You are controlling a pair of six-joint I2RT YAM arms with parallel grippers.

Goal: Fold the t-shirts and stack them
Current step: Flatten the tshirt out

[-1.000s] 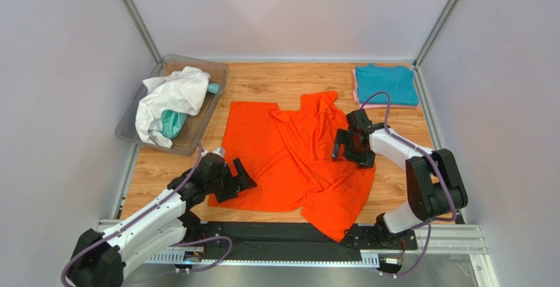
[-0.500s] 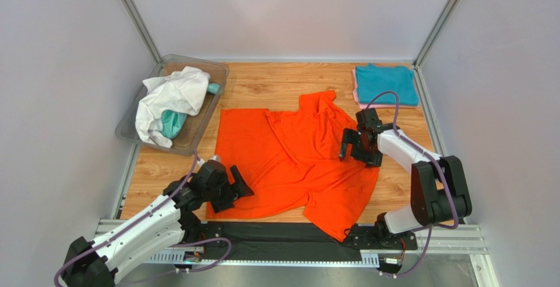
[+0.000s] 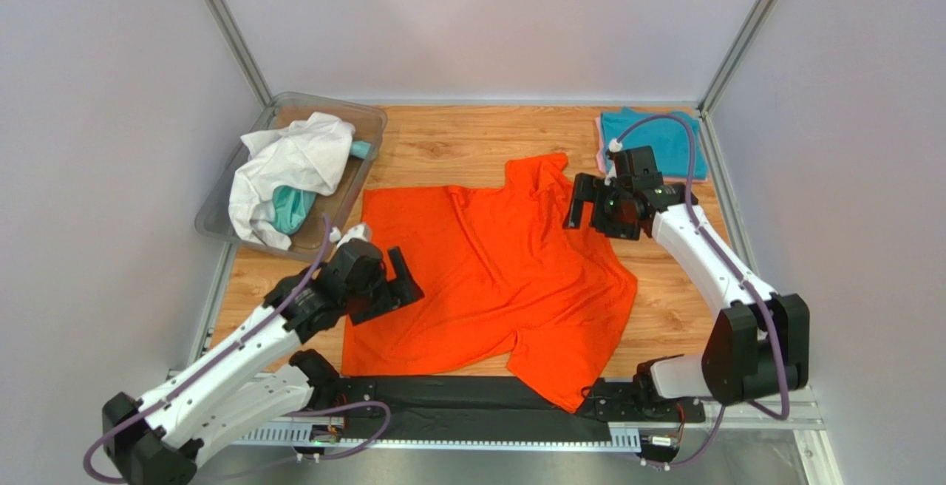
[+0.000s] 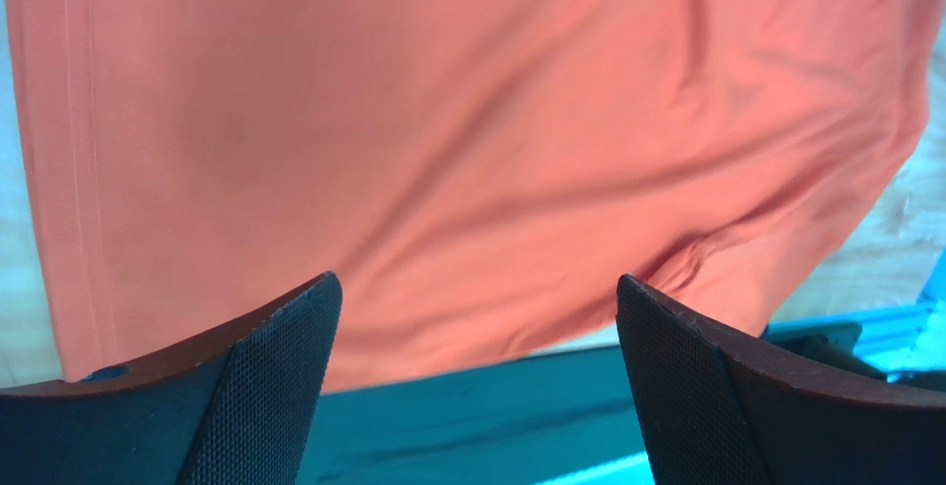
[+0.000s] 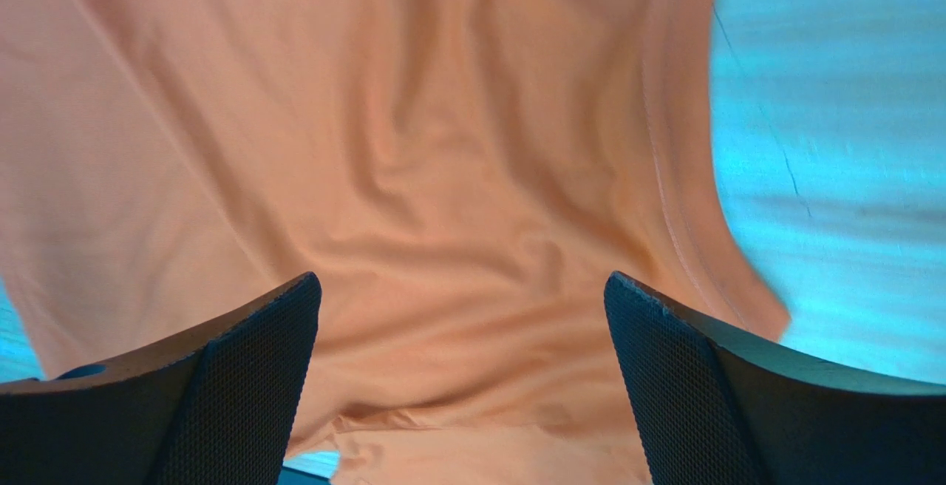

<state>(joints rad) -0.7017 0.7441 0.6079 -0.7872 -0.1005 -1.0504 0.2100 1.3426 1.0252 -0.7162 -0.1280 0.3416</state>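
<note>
Your left gripper [image 3: 398, 282] has its fingers wide apart and holds nothing. The orange shirt [image 3: 500, 274] lies spread out right under it. Your right gripper [image 3: 586, 201] is wide apart too and holds nothing, above the same shirt. A folded teal shirt [image 3: 666, 139] lies near, just behind it.

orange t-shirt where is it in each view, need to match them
Top external: orange t-shirt spread out across the middle of the table.
Left wrist: orange t-shirt fills nearly the whole frame, its hem running down the left side.
Right wrist: orange t-shirt covers the left and centre.
Shared landmark: the wooden table bordering the cloth, seen at the right edge of both wrist views.
</note>
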